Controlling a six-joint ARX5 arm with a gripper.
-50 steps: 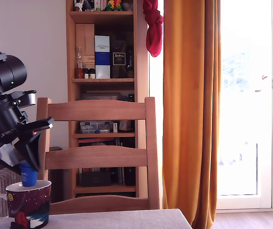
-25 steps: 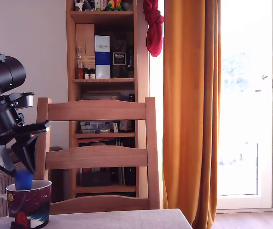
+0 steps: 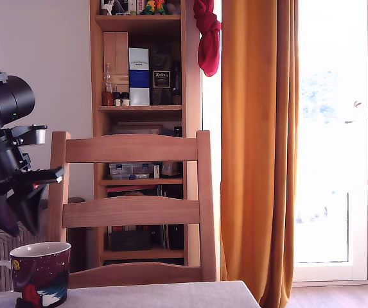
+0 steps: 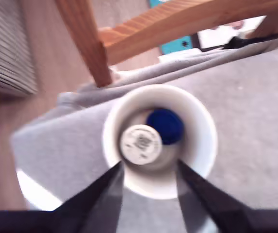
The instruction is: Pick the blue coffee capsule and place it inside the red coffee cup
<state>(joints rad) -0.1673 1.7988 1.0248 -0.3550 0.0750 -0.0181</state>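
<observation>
**Capsule sitting in cup, gripper open above it**

I'm looking down at a slant thru the wrist cam. The capsule is lying inside the cup's white interior, directly below the gripper and between the lines of the two fingers. It's showing as a round blue blob, so I'm guessing its long axis is pointing roughly up at the cam. The pic is blurry, so I can't say for sure. A pale round disc is sitting right beside it in the cup, touching or nearly so; I can't tell what it is.

The jaws are about a third open with nothing between them. Both dark fingers are angling out to either side of the cup's near rim, and I'm not seeing them touch the cup or the capsule.

In the ext view the gripper is hanging above the cup at the ext view's left, clear of the rim, with a gap showing. No capsule is showing there since the cup wall is hiding it. The cup is standing upright on the grey table, in front of the chair.

I'm judging the placing as done. The next move only needs a straight lift clear, w/o clipping the rim.
</observation>
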